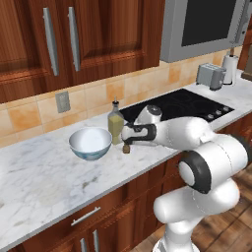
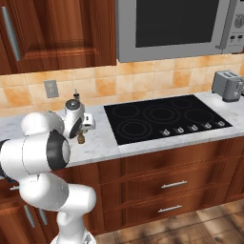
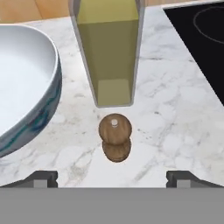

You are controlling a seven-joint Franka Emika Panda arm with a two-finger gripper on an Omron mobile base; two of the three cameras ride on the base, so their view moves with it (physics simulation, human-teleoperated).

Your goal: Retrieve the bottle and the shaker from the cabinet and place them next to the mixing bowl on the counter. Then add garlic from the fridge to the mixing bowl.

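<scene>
The bottle [image 1: 115, 125] and shaker [image 3: 115, 137] both stand on the bench [image 1: 44, 179] just beside the mixing bowl [image 1: 90, 142]. The tool [image 3: 112, 177] hangs spread wide around nothing, near the shaker. Judging by this, only the garlic from the fridge is left.

Even, bright, rendered light falls across all 3 views, with no harsh glare. The white marble counter with grey veins [image 1: 44, 172] carries only faint soft shadows. Edges look slightly soft and low-resolution; the glossy pale blue-white round bowl [image 3: 22, 83] shows mild sheen.
</scene>
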